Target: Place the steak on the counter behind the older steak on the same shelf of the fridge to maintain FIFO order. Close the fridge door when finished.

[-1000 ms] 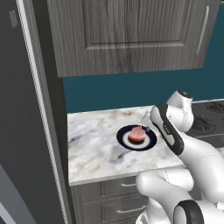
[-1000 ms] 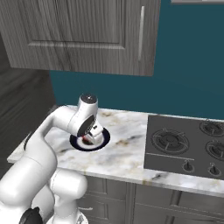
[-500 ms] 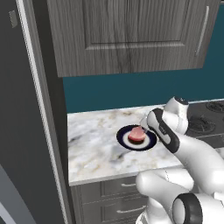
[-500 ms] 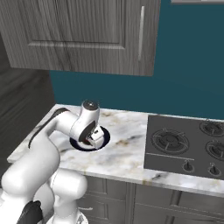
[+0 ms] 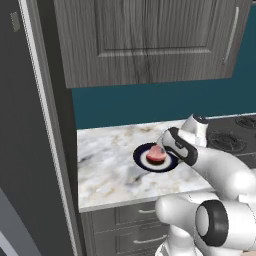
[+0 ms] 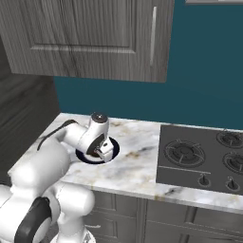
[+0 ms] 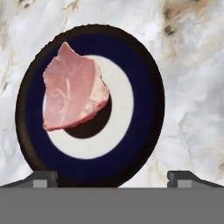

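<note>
Since a second ago my arm has dropped lower and leaned in toward the plate (image 5: 150, 162); the steak and plate sit where they were. My gripper (image 7: 113, 177) hangs just above the plate with its jaws spread wide and nothing between them; in the hand view one fingertip stands at each bottom corner, both near the plate's rim and apart from the meat. From the left base view I see the gripper (image 5: 161, 145) at the plate's right side, just beside the steak.

The steak (image 7: 73, 89), a thick pale pink chunk with a darker rim, lies on the plate (image 7: 144, 78), off-centre, partly over the dark middle spot and the white ring. The plate is dark blue at the rim. It rests on the marble worktop (image 5: 110, 165), about midway between the front edge and the back wall, nearer the left end than the cooktop (image 6: 209, 159) set into the right part. In the right base view my arm hides most of the plate (image 6: 112, 146).

The grey fridge (image 5: 30, 150) side stands against the worktop's left end. A grey cabinet (image 5: 150, 40) hangs above.
</note>
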Controlling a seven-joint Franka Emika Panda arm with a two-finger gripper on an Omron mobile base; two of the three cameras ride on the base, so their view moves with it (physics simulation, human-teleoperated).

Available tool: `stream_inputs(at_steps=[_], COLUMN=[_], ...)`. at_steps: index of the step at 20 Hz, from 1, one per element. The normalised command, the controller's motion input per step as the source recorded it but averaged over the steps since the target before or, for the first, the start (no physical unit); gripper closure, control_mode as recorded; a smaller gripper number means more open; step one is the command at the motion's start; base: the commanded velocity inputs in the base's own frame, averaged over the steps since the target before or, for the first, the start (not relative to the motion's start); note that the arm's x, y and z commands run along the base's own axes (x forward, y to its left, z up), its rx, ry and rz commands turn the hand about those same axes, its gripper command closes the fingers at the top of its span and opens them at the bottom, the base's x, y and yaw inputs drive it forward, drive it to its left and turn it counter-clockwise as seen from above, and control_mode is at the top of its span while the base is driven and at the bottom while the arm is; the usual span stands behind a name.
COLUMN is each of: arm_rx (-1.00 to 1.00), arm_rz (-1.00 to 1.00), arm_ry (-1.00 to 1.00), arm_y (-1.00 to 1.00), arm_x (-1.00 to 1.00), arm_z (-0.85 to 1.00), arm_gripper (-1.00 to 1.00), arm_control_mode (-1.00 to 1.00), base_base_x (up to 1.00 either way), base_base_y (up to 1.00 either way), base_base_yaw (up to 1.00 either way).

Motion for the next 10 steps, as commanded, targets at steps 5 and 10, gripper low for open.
stream_inputs(at_steps=[5,10], arm_rx=[0.00,0.00], arm_rz=[-0.01,0.00], arm_ry=[0.07,0.00], arm_y=[0.00,0.00], arm_x=[0.27,0.32], arm_z=[-0.16,-0.21], arm_gripper=[-1.00,-1.00], arm_control_mode=[-1.00,-1.00], base_base_x=[0.00,0.00], base_base_y=[0.00,0.00], base_base_yaw=[0.00,0.00])
